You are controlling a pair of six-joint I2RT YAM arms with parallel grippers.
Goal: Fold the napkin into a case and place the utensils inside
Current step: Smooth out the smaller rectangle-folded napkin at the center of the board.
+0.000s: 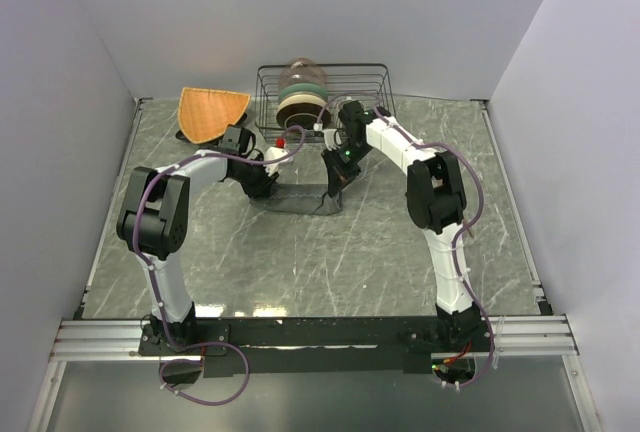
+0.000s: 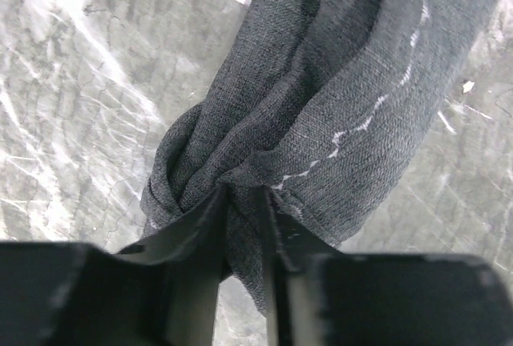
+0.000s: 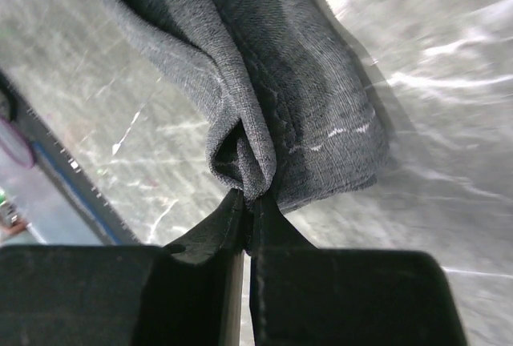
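The napkin [image 1: 298,201] lies as a dark grey, bunched strip on the marbled grey table [image 1: 300,272], close to the table's middle and a little toward 12 o'clock, stretched between the two grippers. The left gripper [image 1: 264,187] meets the strip at its 9 o'clock end and the right gripper [image 1: 333,194] at its 3 o'clock end, both arms reaching in from the near edge at 6 o'clock. In the left wrist view the left gripper [image 2: 244,218] stands narrow, its two dark fingers [image 2: 200,234] pinching a gathered knot of cloth between them; from that pinch the napkin [image 2: 345,106] runs away toward 1 o'clock in several soft lengthwise folds, with a thin pale thread-like line along its surface. In the right wrist view the right gripper [image 3: 247,214] is clamped almost flat, its fingers [image 3: 223,230] nipping the bottom of a raised fold, and the napkin [image 3: 272,82] rises from there toward 12 o'clock, doubled over itself, with a stitched hem showing and one corner resting on the table at about 3 o'clock from the pinch. At the far edge, at 12 o'clock from the napkin, stands a black wire rack [image 1: 375,87] holding round dishes on edge. An orange woven fan-shaped mat [image 1: 210,112] lies at about 10 o'clock, well apart from the cloth.
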